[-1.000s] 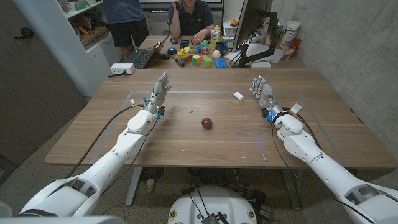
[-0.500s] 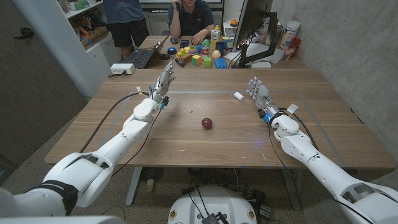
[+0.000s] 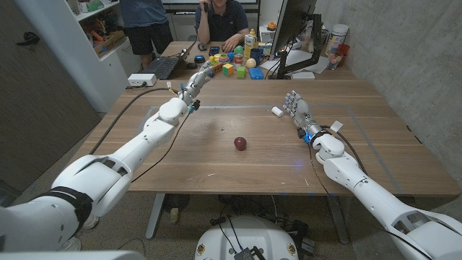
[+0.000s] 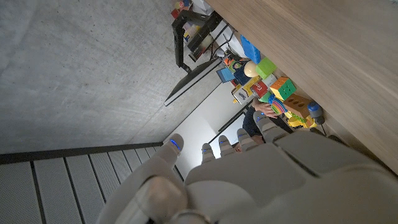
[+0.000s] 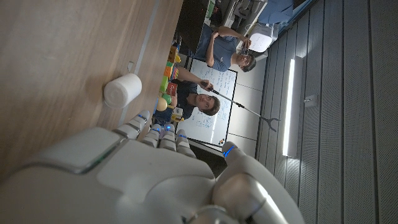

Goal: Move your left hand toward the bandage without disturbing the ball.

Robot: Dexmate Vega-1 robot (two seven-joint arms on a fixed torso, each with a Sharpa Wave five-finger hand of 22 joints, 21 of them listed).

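Left hand [image 3: 198,81], fingers spread and empty, hangs over the wooden table's [image 3: 216,162] far-left edge; small white bandage roll [image 3: 276,111] lies far right beside the open right hand [image 3: 296,108]; a low sweep across risks clipping the dark red ball [image 3: 240,143] mid-table.

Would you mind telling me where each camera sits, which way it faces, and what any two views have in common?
Head view: on the robot's head, looking down the table at the ball, the bandage and both arms.
Left wrist view: on the left wrist, looking past the left hand toward the toys.
Right wrist view: on the right wrist, looking over the right hand at the bandage.
Shared: head and right wrist views both show the bandage.
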